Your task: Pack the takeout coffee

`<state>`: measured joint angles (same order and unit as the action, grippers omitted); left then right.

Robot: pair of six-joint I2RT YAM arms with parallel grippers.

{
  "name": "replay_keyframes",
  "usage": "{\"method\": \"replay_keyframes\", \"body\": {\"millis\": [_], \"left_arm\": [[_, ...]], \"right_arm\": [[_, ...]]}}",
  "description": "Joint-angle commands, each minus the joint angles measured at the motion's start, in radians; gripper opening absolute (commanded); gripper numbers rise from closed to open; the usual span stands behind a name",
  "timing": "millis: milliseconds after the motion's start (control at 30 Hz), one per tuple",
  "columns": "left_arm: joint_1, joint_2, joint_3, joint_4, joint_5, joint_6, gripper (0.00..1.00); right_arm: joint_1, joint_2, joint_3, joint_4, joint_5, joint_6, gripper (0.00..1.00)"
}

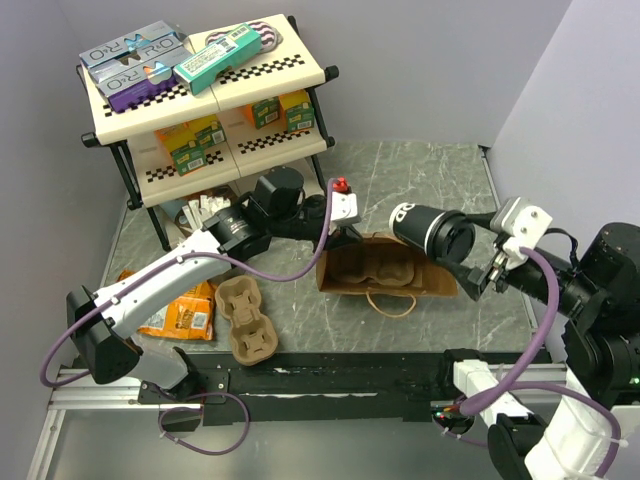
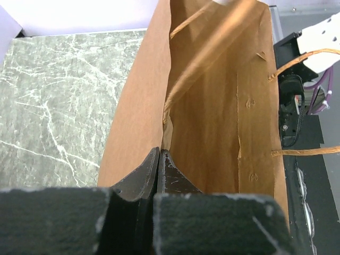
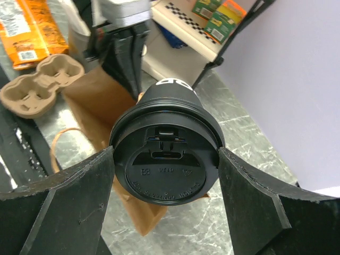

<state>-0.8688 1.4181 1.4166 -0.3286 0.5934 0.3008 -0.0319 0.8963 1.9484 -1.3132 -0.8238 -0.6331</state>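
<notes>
The right tool (image 3: 166,178), jaws wide apart, clamps the takeout coffee (image 1: 430,232) by its round black lid (image 3: 166,170). The cup lies sideways in the air above the brown paper bag (image 1: 385,272) on the tabletop (image 1: 420,170). The left tool (image 2: 159,162), jaws together, pinches the bag's edge. The lid's embossed writing is too small to read. Boxes (image 1: 130,55) on the shelf seem to read "O-R-O".

Gray boxes (image 1: 130,52) on the top shelf (image 1: 300,72) show big white letters like "O-R-O". Tiny raised marks on the coffee lid (image 3: 166,170) are too small to read.
</notes>
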Motion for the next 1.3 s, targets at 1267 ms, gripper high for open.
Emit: {"method": "replay_keyframes", "body": {"millis": [1267], "left_arm": [[0.053,-0.019,0.07,0.005,0.043,-0.043,0.01]], "right_arm": [[-0.002,-0.089,-0.295,-0.041,-0.081,-0.474,0.0]]}}
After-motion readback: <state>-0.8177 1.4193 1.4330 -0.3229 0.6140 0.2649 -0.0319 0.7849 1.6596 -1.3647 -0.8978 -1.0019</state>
